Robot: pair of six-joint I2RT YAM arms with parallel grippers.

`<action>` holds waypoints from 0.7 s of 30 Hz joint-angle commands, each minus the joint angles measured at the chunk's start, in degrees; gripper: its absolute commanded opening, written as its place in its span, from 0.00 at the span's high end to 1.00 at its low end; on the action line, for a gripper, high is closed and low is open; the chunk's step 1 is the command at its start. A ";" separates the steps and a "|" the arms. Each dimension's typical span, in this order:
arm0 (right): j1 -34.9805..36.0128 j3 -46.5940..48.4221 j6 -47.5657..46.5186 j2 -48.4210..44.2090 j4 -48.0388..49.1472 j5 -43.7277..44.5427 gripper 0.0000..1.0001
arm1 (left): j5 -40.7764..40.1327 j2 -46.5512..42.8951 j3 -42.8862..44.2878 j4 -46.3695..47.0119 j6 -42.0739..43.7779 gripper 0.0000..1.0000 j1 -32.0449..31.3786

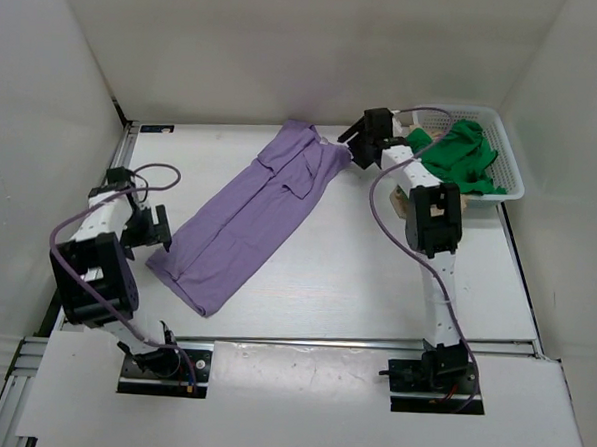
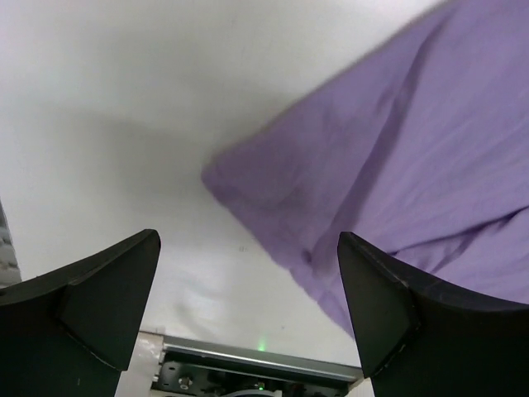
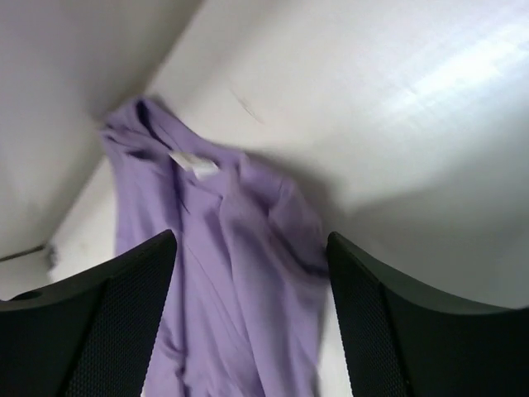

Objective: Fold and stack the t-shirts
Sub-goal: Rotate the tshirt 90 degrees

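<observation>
The lavender t-shirt (image 1: 254, 216) lies on the table as a long strip, running diagonally from the back centre to the front left. My left gripper (image 1: 158, 230) stands open just left of its lower hem corner, not touching it. In the left wrist view that corner (image 2: 273, 198) lies ahead of my open left gripper (image 2: 248, 277), with bare table between the fingers. My right gripper (image 1: 354, 146) is open beside the collar end. In the right wrist view the lavender t-shirt (image 3: 223, 265) with its white label (image 3: 192, 165) lies below my open right gripper (image 3: 252, 285). The green t-shirt (image 1: 460, 157) is bunched in the basket.
A white mesh basket (image 1: 509, 164) stands at the back right, beside the right arm. A bit of tan cloth (image 1: 468, 204) shows at its front edge behind the arm. White walls close in the table on the left, back and right.
</observation>
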 commanded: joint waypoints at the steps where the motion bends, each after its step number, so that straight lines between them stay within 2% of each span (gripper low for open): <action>1: 2.27 -8.18 -4.52 -18.86 -7.27 14.15 0.23 | -0.81 -8.40 -4.44 0.40 0.21 0.00 0.95; 3: 2.27 -15.23 -0.16 -23.73 -8.35 17.68 0.27 | -0.73 -11.84 -5.85 0.40 0.21 0.00 1.65; 4: 2.27 -20.31 0.66 -26.97 -7.82 17.69 0.28 | -0.20 -14.99 -6.38 0.40 0.21 0.00 2.71; 5: 2.27 -21.49 1.19 -27.78 -7.82 17.17 0.30 | -0.19 -16.33 -6.39 0.40 0.21 0.00 2.72; 7: 2.27 -20.89 -0.20 -27.79 -8.69 16.03 0.31 | -0.19 -18.18 -6.39 -0.91 0.21 0.00 2.72; 11: 5.52 -12.38 -0.21 -24.63 -17.83 14.98 0.32 | -2.30 -18.71 -2.88 -3.46 0.21 0.00 2.72; 13: 8.77 -13.49 -0.83 -25.32 -17.84 12.87 0.32 | -3.69 -18.02 -2.00 -3.46 0.21 0.00 3.24; 14: 10.00 -17.07 0.30 -25.85 -17.84 11.55 0.32 | -3.71 -17.23 -1.30 -3.46 0.21 0.00 3.77; 17: 14.48 -25.94 5.04 -28.92 -17.84 1.48 0.34 | -4.32 -16.43 2.39 -4.17 0.21 0.00 5.52; 20: 21.33 -32.56 7.34 -33.67 -15.38 -2.60 0.36 | -1.70 -17.21 3.72 -3.30 0.21 0.00 7.54; 21: 25.52 -35.54 8.13 -35.77 -15.38 -2.61 0.36 | -1.69 -18.96 2.59 -2.59 0.21 0.00 8.94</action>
